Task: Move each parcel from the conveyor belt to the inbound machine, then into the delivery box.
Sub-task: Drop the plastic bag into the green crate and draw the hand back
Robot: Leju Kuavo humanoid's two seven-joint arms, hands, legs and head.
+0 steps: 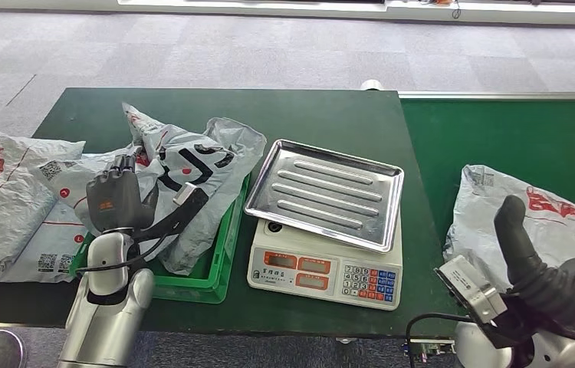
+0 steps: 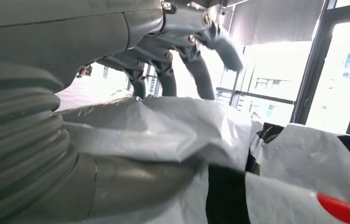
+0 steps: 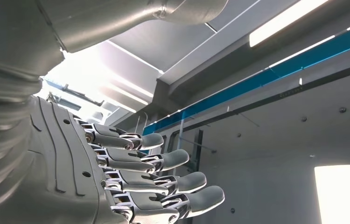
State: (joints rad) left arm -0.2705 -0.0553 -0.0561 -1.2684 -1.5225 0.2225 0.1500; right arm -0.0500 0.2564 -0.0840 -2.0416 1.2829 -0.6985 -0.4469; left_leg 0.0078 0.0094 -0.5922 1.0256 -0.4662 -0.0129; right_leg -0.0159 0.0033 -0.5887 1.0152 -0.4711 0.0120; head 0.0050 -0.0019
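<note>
A grey parcel (image 1: 545,222) with red print lies on the green conveyor belt (image 1: 499,138) at the right. My right hand (image 1: 516,230) is raised just in front of it, fingers (image 3: 164,179) stretched out and apart, holding nothing. The inbound machine is a white scale (image 1: 323,270) topped by a bare steel tray (image 1: 323,192). To its left, a grey parcel (image 1: 192,176) with black markings lies draped over the green box (image 1: 211,272). My left hand (image 1: 116,198) stands over that box. Its fingers (image 2: 201,74) arch loosely above the parcel (image 2: 164,126), and its thumb lies under a fold.
Two more grey parcels (image 1: 8,199) lie on the dark green table (image 1: 307,115) left of the box, one reaching past the table's left edge. The scale stands between the box and the belt. Grey carpet floor lies beyond the table.
</note>
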